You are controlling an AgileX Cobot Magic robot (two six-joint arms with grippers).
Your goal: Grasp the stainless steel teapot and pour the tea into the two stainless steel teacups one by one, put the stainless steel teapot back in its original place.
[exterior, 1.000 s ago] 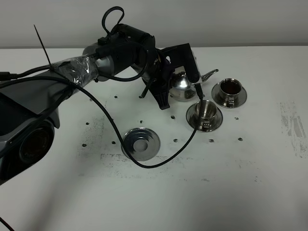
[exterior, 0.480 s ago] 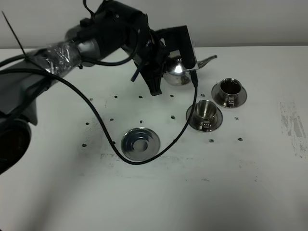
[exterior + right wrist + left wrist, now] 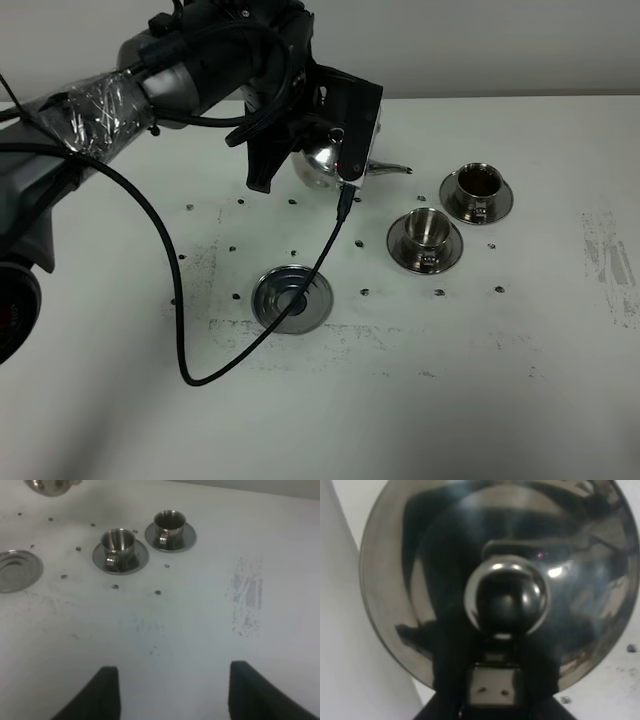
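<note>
High: left gripper [image 3: 310, 160] clamps the teapot [image 3: 322, 160], level, near the table's [image 3: 560, 400] far edge; far teacup [image 3: 477, 190] dark with tea, near teacup [image 3: 425, 235] looks empty; disc [image 3: 292, 298] mid-table | Left wrist: lid knob [image 3: 507, 597] fills my frame | Right wrist: right gripper [image 3: 175, 695] gapes, holding nothing | Step: I judge the first pouring done; next, bring the spout to the near teacup and pour

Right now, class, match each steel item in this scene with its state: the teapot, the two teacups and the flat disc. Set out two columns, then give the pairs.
Column 1
1. shiny steel teapot with thin spout
2. small steel teacup farther from the disc
3. small steel teacup nearer the disc
4. flat round ringed steel disc

Column 2
A. lying bare, nothing on it
B. dark tea inside
C. gripped by the left tool
D. shiny inside, no dark liquid seen

Pairs: 1-C, 2-B, 3-D, 4-A
</note>
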